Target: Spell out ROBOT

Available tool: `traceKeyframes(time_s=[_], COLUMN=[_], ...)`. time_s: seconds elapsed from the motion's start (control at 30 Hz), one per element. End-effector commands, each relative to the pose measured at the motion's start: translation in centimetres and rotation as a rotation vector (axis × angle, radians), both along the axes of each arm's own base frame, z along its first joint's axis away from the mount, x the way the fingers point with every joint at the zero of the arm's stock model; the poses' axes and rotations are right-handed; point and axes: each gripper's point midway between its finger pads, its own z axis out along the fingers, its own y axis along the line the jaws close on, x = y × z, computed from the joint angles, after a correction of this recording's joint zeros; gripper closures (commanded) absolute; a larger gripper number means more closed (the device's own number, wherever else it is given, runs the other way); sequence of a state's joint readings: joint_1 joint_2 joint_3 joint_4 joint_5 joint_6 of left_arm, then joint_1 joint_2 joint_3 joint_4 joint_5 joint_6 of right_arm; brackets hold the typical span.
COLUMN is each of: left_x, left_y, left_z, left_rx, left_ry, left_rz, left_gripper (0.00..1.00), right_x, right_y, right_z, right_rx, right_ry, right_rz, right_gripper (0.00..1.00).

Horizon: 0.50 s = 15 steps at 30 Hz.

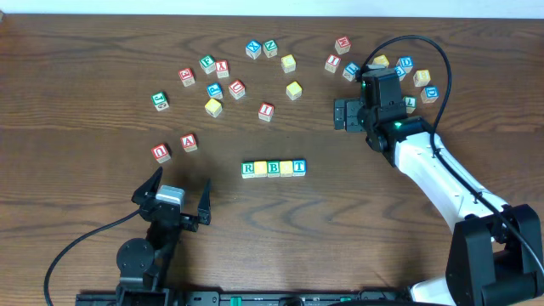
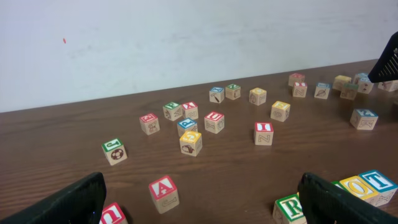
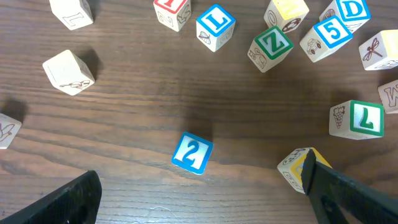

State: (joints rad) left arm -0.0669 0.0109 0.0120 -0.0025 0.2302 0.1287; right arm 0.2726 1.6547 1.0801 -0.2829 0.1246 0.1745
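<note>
Presently, ROBOT row (image 1: pixel 273 168): five cubes touching on the tabletop (image 1: pixel 68 204), long axis left-right; left pincer (image 1: pixel 181 181), spread, empty, off its R end, robot-side; right pincer (image 1: pixel 343 115), spread, empty, off its T end, far side

Five small wooden letter cubes (image 1: pixel 273 168) are lined up touching, with a red-lettered wooden A cube (image 1: pixel 189 142) parked well off left, slightly behind.

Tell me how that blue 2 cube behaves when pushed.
The blue 2 cube looks like rigid wood, so it should hold shape. Its flat faces suggest sliding, not rolling. Nothing touches it, so a push should move it alone.
</note>
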Motion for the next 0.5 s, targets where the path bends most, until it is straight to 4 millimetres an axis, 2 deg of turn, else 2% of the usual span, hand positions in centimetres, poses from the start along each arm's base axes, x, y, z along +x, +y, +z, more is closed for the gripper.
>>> traceKeyframes(time_s=[0.0, 0.1, 0.23, 0.37, 0.47], left_x=[-0.2, -0.2, -0.2, -0.2, -0.2], left_y=[-0.1, -0.1, -0.1, -0.1, -0.1], left_z=[-1.4, -1.4, -1.4, -1.4, -1.4], left_rx=[0.007, 0.007, 0.007, 0.007, 0.007], left_ry=[0.050, 0.049, 0.050, 0.050, 0.049], left_rz=[-0.009, -0.009, -0.009, -0.009, -0.009], left_gripper=[0.03, 0.03, 0.03, 0.03, 0.03], right_x=[0.4, 0.4, 0.1, -0.7, -2.9], right_y=[-0.1, -0.6, -0.9, -1.1, -1.8], right_z=[0.6, 1.5, 4.9, 9.5, 12.3], right_rx=[-0.007, -0.033, -0.012, 0.052, 0.113], right_ry=[-0.015, -0.037, -0.128, -0.350, -0.562], right_rz=[0.000, -0.007, -0.017, -0.022, -0.035], right_gripper=[0.01, 0.01, 0.01, 0.01, 0.01])
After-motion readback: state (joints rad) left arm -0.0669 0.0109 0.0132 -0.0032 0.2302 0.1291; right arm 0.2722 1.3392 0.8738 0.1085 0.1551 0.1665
